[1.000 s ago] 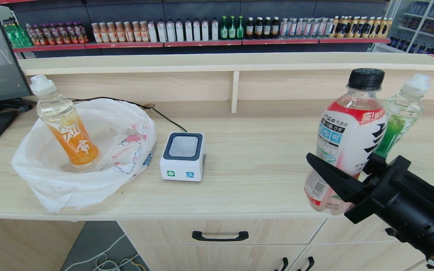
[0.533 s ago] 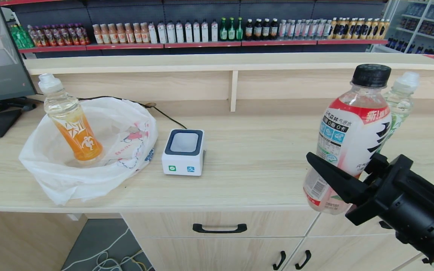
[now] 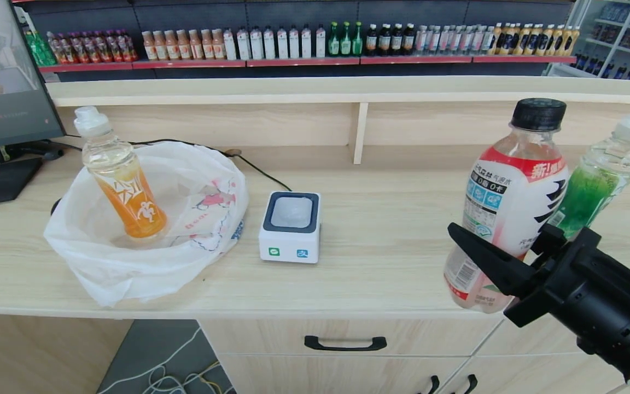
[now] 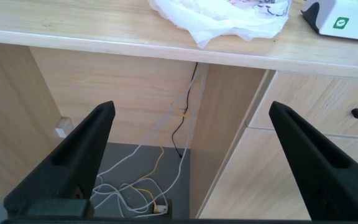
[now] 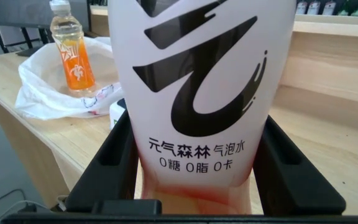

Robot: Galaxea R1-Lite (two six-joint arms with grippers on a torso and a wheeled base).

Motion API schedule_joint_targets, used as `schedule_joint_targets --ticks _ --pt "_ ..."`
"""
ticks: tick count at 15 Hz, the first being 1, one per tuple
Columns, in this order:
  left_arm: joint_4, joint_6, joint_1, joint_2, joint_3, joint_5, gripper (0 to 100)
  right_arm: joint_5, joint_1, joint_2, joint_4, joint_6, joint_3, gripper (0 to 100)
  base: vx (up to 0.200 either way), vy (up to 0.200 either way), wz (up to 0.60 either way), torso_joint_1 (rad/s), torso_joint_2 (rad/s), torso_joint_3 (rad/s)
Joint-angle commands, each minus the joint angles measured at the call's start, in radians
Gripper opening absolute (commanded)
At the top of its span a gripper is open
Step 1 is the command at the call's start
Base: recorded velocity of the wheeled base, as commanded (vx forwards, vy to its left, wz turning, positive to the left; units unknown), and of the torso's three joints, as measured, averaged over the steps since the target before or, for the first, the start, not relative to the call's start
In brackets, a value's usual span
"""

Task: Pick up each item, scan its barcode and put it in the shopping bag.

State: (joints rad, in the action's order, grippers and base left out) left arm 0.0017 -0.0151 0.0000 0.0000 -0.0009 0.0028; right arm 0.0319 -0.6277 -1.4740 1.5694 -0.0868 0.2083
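The orange bottle (image 3: 129,191) stood in the shopping bag (image 3: 107,273) just left of the scanner (image 3: 290,241), one item seemingly done; the right gripper (image 3: 498,241) pinched the pink-labelled bottle (image 3: 512,180) well right of the scanner, apparently unscanned; the green bottle (image 3: 594,191) waited farther right; the left gripper (image 4: 191,112) hung spread, empty.

Head camera above counter (image 3: 380,230), left wrist below its edge, right wrist level, bag (image 3: 129,276) shared

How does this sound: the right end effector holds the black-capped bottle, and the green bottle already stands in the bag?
One thing is wrong. The bottle standing in the bag is the orange bottle; the green bottle is outside it, at the counter's right side. The head view shows this. The right end effector does hold the black-capped bottle.
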Motion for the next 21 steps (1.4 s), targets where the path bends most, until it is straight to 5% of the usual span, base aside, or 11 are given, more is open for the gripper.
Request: schedule_joint_targets --ticks 1,15,21 --pt "0.0 0.0 0.002 0.0 -0.001 0.0 100 0.0 0.003 0.012 0.001 -0.001 -0.013 0 0.0 0.2 0.0 -0.002 0.0 0.002" --pt "0.0 0.001 0.002 0.0 0.001 0.0 100 0.0 0.006 0.032 0.001 0.016 -0.024 0 0.0 0.2 0.0 0.001 0.0 0.002" --pt "0.0 0.004 0.002 0.0 -0.001 0.0 100 0.0 0.036 0.035 0.001 -0.004 -0.001 0 0.0 0.0 0.0 0.0 0.0 0.0"
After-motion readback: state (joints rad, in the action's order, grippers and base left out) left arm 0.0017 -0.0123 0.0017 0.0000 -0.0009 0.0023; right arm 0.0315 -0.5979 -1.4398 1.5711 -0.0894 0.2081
